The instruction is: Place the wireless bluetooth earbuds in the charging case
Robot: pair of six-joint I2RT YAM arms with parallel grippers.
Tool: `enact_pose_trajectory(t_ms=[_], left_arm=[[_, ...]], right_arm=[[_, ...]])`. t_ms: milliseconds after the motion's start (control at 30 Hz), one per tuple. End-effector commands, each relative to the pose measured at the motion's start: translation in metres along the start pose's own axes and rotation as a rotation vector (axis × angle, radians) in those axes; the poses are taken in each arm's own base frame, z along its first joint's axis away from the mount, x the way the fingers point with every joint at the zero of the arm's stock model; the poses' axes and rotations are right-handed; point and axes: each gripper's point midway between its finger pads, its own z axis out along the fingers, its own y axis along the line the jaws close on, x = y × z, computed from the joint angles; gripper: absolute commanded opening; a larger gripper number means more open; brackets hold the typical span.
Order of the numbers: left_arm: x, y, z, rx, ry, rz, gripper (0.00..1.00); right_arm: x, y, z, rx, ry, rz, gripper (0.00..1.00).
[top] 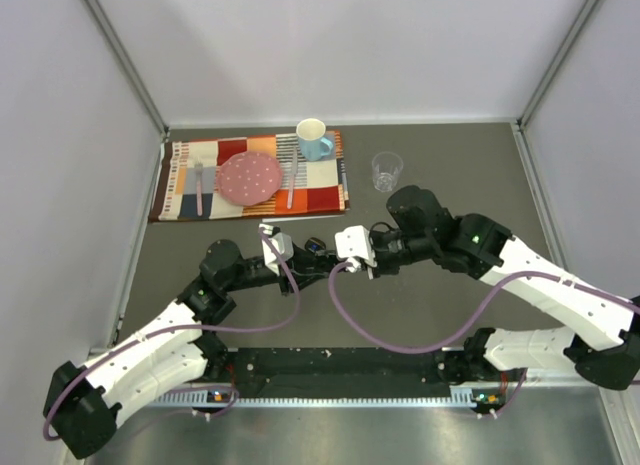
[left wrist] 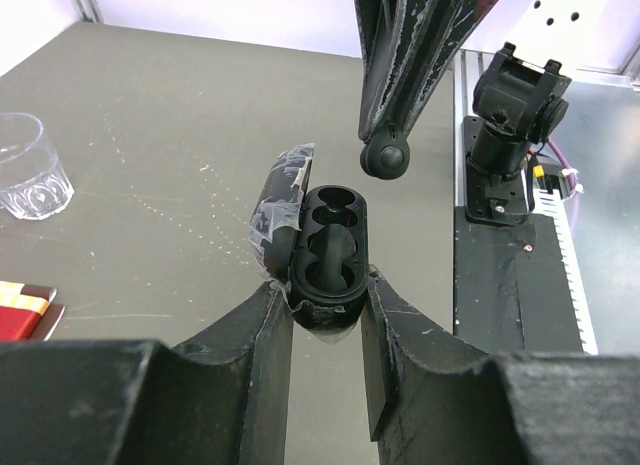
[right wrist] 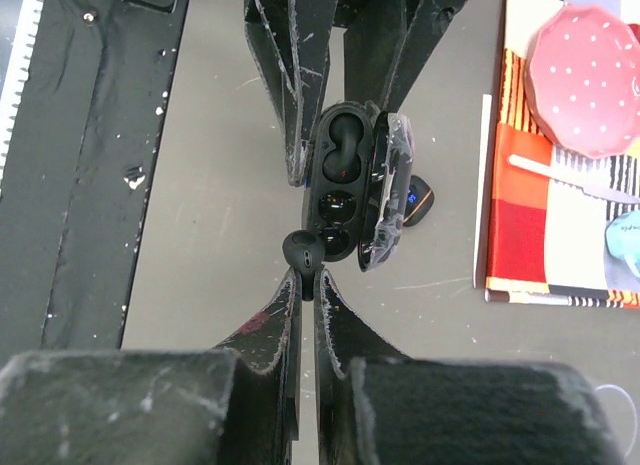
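Tabletop [top: 460, 165]; left jaws snug on case [left wrist: 330, 250]; right jaws seemingly tight on earbud [right wrist: 303, 252]

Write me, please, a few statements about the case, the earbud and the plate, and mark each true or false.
1. The case is open. True.
2. The right pincer is empty. False: it is shut on an earbud.
3. The left pincer grips the case. True.
4. The earbud sits in the case. False: it is in the right pincer, outside the sockets.
5. The plate lies on bare table. False: it lies on the placemat.
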Motion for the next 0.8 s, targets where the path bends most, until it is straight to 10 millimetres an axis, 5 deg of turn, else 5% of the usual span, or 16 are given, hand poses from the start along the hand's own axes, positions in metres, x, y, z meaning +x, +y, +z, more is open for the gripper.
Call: enact_pose_trajectory(t_ms=[0, 767], left_arm=[[-0.027, -0.004, 0.002, 0.026, -0.067, 0.065, 0.00], [-0.026, -0.010, 0.005, 0.073, -0.050, 0.053, 0.00]], right_arm=[[-0.027, -0.010, -0.010, 0.038, -0.056, -0.064, 0.00], [-0.020, -0.014, 0.009, 0.013, -0.022, -0.087, 0.00]])
